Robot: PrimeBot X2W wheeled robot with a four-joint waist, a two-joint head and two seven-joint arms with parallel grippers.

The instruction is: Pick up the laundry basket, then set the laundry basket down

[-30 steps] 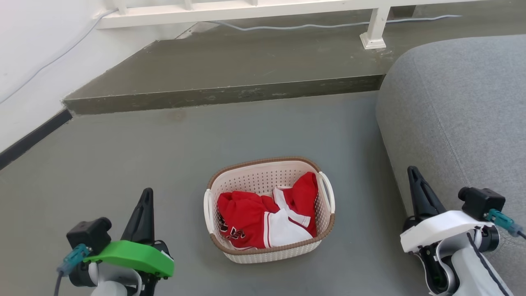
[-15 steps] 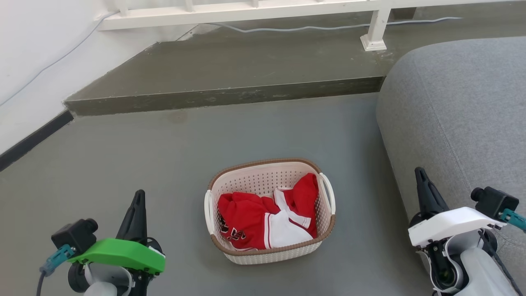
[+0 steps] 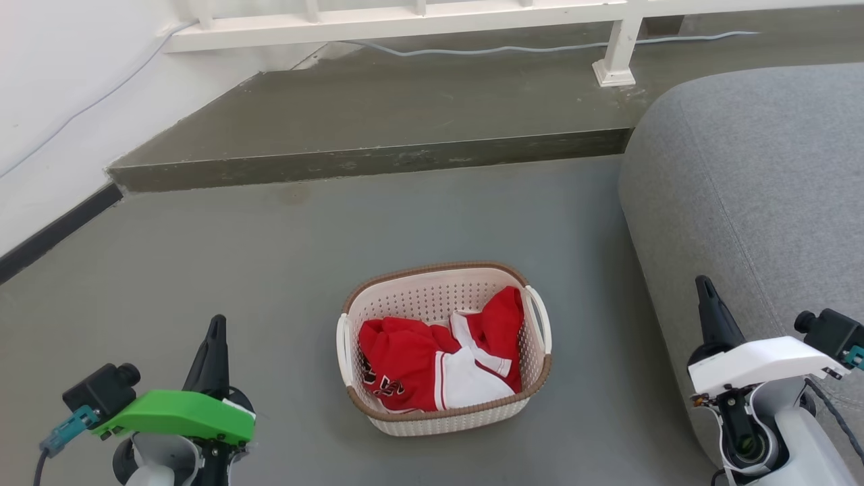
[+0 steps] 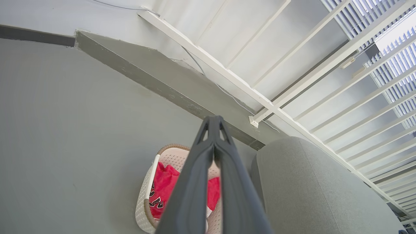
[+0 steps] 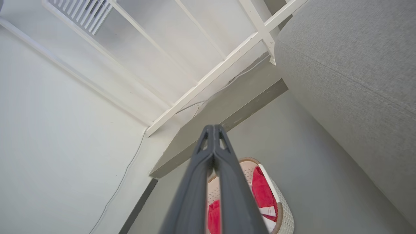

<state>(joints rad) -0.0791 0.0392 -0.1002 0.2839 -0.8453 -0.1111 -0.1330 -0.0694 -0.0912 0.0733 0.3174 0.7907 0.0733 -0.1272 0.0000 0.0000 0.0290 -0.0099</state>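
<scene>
1 laundry basket [image 3: 445,420] lies between left pincer [image 3: 216,325] and right pincer [image 3: 704,289], both pressed together.

Nothing legible; black lettering [image 3: 379,386] on the red garment [image 3: 401,347] is unreadable.

Grey floor [image 3: 270,270], white wall [image 3: 54,67].
Raised step [image 3: 378,101] at back, white railing [image 3: 405,15] on it, cable [image 3: 472,48] alongside; grey sofa [image 3: 756,175] on right.

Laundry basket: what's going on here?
Nothing is holding the basket. It sits on the floor beside the sofa, with red and white clothes inside. The left gripper and right gripper are shut on nothing, one on each side, clear of its handles.
</scene>
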